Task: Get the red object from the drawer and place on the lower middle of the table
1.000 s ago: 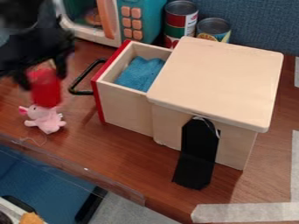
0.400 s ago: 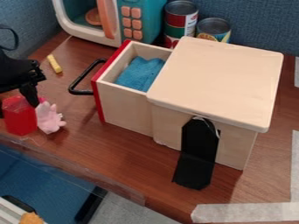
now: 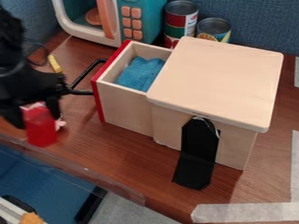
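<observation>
At the left of the camera view hangs the black gripper (image 3: 36, 114), shut on the red object (image 3: 39, 129) between its two fingers. The red object is held near the front left edge of the table, in front of a pink plush toy that it partly hides. The wooden box's drawer (image 3: 125, 103) stands pulled out, its red front and black handle facing left. A blue cloth (image 3: 140, 73) lies inside the drawer.
Right of the drawer is the wooden box (image 3: 219, 78) with a black flap at its front. The pink plush toy (image 3: 60, 124) and a yellow stick (image 3: 54, 64) lie at left. A toy microwave (image 3: 140, 22) and cans (image 3: 180, 19) stand behind.
The gripper and red object first moved left and down, away from over the plush toy, then came back right and slightly lower, now overlapping the toy. The drawer has stayed put.
</observation>
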You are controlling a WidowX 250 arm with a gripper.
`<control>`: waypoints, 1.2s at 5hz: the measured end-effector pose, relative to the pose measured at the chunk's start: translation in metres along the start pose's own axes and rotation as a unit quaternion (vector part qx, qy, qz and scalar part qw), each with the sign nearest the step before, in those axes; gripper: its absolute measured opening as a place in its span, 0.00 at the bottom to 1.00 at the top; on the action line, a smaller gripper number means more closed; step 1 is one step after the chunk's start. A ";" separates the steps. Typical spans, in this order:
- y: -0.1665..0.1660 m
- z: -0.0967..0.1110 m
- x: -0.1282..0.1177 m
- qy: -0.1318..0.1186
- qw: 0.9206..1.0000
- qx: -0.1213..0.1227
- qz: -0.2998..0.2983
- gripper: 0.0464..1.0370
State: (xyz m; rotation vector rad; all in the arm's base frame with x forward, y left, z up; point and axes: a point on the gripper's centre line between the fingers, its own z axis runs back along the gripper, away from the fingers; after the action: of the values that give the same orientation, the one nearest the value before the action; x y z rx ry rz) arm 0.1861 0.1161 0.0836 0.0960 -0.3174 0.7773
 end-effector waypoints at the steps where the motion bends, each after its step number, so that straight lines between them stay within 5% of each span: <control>1: -0.013 -0.009 -0.002 -0.012 1.000 0.007 -0.008 0.68; 3: -0.033 -0.022 -0.012 -0.029 0.999 0.024 -0.018 0.68; 4: -0.033 -0.025 -0.015 -0.017 1.000 0.025 -0.006 0.72; 5: -0.029 -0.024 -0.014 -0.004 1.000 0.022 0.003 0.96; 6: -0.022 -0.023 -0.013 0.000 1.000 0.018 0.006 0.97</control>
State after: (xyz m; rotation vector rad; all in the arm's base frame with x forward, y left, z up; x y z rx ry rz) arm 0.1990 0.0963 0.0586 0.1278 -0.3035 0.7953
